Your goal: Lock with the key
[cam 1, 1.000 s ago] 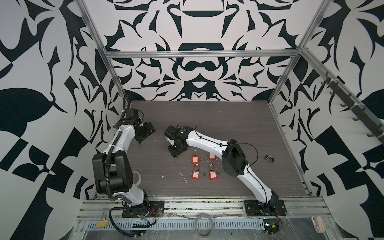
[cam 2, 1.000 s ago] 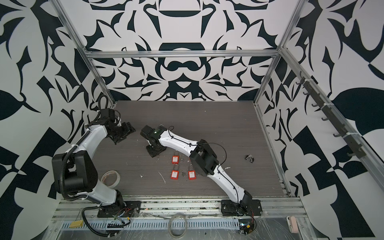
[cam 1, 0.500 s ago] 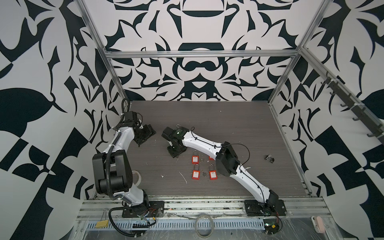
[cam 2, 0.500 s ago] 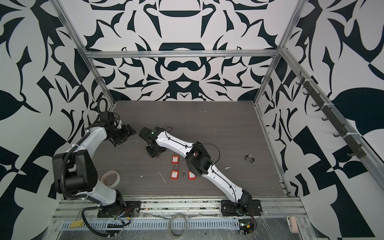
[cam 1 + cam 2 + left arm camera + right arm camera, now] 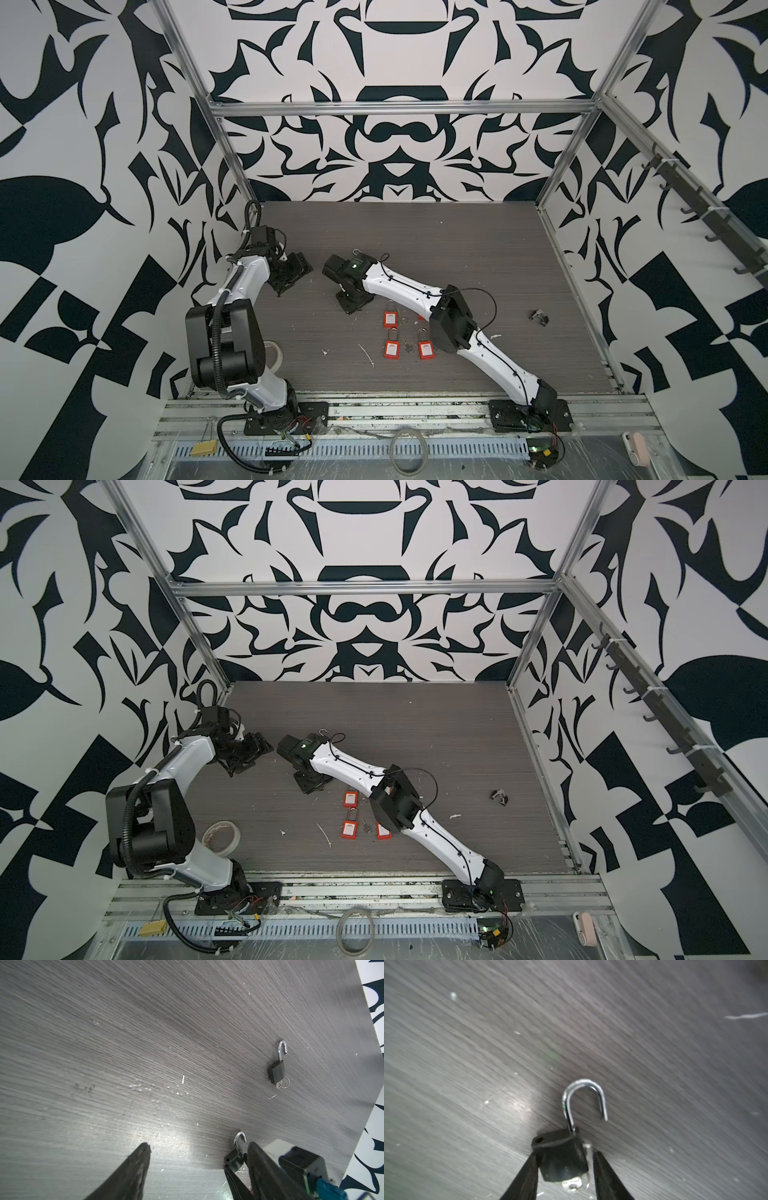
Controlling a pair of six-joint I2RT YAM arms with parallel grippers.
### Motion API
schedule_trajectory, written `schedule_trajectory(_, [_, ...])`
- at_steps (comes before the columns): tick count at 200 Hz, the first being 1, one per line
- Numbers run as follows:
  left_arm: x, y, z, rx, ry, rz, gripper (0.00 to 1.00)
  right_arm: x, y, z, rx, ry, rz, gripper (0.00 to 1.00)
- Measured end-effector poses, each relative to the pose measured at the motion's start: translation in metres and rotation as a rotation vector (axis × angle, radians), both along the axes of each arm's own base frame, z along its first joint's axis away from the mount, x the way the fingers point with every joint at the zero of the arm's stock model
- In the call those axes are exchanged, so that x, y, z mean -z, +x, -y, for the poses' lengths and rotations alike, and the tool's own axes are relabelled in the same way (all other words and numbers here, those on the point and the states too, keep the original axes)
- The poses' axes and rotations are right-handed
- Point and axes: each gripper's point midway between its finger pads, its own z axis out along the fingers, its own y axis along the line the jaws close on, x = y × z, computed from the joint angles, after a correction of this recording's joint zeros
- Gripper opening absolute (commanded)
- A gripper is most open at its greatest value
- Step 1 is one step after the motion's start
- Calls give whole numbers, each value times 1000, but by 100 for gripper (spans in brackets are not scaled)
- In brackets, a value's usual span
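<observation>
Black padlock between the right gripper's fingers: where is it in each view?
Both top views: black padlock left of centre; it is hidden under the right gripper.
Left wrist: black padlock beside the left gripper's finger, nearer than a second black padlock.
Right wrist: black padlock between the right gripper's fingers, shackle open.
Shared landmark: the right gripper.

- A padlock is found between the right gripper's fingers.
- A group of padlocks is laid on the table, before it and rightward.
- A tape roll is set front left.
</observation>
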Motion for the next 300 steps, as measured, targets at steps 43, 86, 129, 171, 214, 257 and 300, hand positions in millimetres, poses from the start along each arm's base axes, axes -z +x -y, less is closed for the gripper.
schedule_trajectory(43, [3,-2,0,-1,-1,-8,77,1,-1,3,-108,-40,42,52])
schedule_trajectory(86, [4,-3,0,-1,-1,-12,77,0,-5,2,-245,-59,62,54])
schedule_trajectory(129, [4,-3,0,-2,0,-13,77,0,-4,-3,-331,-47,81,51])
schedule_trajectory(171, [5,-6,0,-3,1,-24,77,0,-5,-6,-347,-34,76,48])
schedule_trajectory(214, [5,-6,0,-8,-2,-29,77,1,-7,-6,-336,-31,67,46])
schedule_trajectory(257, [5,-6,1,-16,-10,-31,77,1,-6,-6,-303,-29,46,45])
schedule_trajectory(300, [4,-6,2,-18,-22,-31,76,1,-8,-5,-293,-20,28,41])
